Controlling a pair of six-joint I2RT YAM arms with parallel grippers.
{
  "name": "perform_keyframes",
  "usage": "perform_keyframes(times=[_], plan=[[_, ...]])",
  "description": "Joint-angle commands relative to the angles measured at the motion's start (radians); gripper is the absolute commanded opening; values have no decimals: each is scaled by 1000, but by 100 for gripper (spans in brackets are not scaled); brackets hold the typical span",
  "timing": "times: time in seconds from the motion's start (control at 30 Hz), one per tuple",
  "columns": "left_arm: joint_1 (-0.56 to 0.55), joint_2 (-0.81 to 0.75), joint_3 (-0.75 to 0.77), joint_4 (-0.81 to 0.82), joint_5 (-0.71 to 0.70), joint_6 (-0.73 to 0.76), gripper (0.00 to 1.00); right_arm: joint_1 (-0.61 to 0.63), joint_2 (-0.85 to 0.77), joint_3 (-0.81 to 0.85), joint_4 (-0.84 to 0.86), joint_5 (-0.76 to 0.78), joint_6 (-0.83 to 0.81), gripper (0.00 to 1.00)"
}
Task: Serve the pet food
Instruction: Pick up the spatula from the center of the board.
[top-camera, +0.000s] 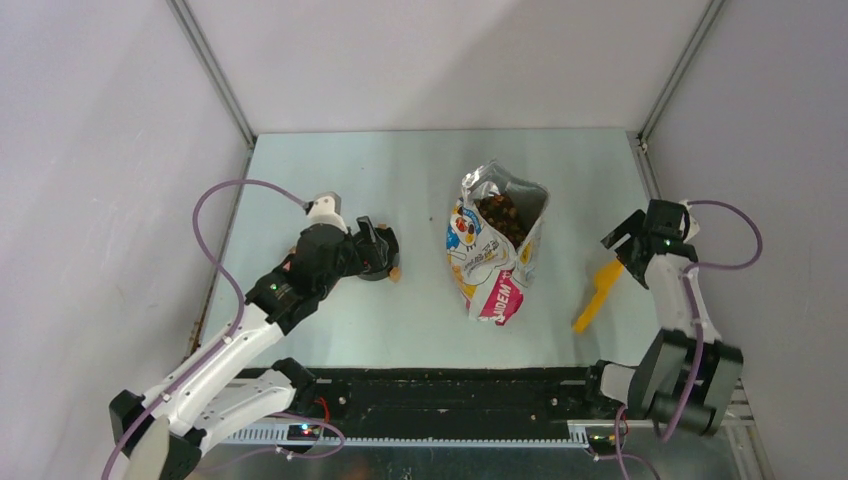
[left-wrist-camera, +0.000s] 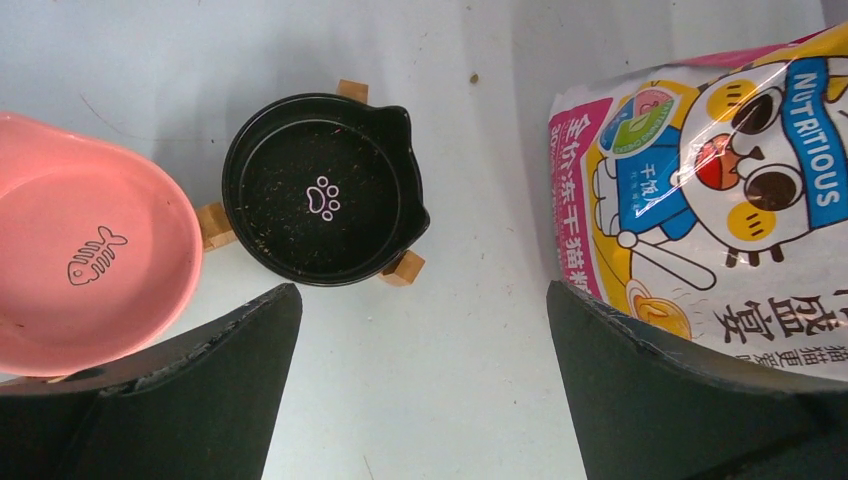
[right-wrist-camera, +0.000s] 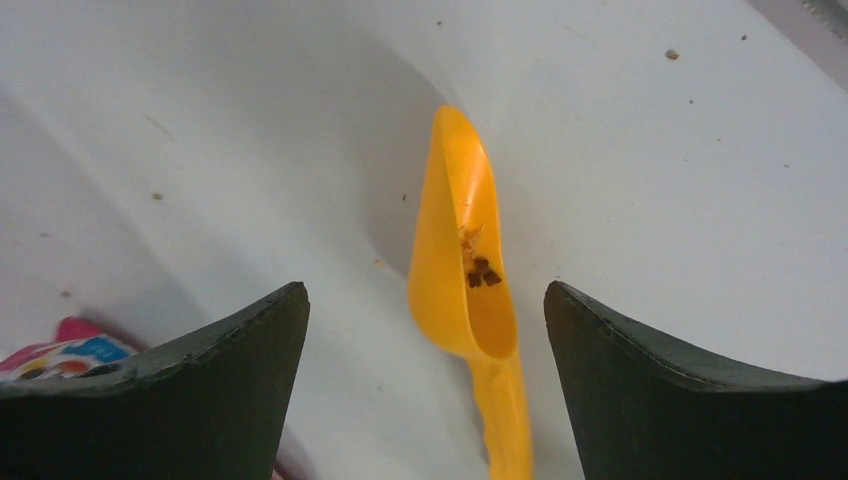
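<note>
From above, you'll find the pet food in the open mouth of the bag, which stands at the middle of the table, its top spread wide, likely so a tool can dip in. At the bag's 9 o'clock your left gripper hangs over the black bowl. At its 4 o'clock the yellow scoop lies flat, and your right gripper sits just above the scoop's far end. In the left wrist view the jaws are spread wide and hold nothing. The black bowl is at 11 o'clock, on its wooden stand, with only crumbs inside, and a pink bowl is beside it at 9 o'clock, also unfilled. The printed bag fills 2 o'clock. You seem parked there to watch the target dish. In the right wrist view the jaws are parted, one on each side of the scoop without touching it. Its cup points to 12 o'clock, its handle runs to 6, and a few brown bits lie in the cup. Nothing has been served yet, and gripping that scoop looks like your first job.
</note>
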Motion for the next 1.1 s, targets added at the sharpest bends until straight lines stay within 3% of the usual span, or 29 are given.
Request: perform_keyframes(times=[0.0, 0.13, 0.33, 0.77, 0.93, 1.07], plan=[[11, -9, -16, 50, 9, -4, 99, -2, 145, 86, -3, 24, -59, 91], [16, 0, -19, 64, 12, 11, 99, -2, 232, 122, -45, 77, -70, 91], [24, 20, -24, 94, 35, 17, 99, 0, 313, 126, 33, -17, -92, 88], [27, 26, -9, 87, 31, 24, 99, 37, 483, 185, -51, 72, -42, 80], [27, 29, -4, 75, 32, 23, 99, 57, 508, 186, -43, 70, -29, 70], [27, 23, -3, 67, 28, 22, 99, 70, 494, 184, -30, 76, -18, 52]])
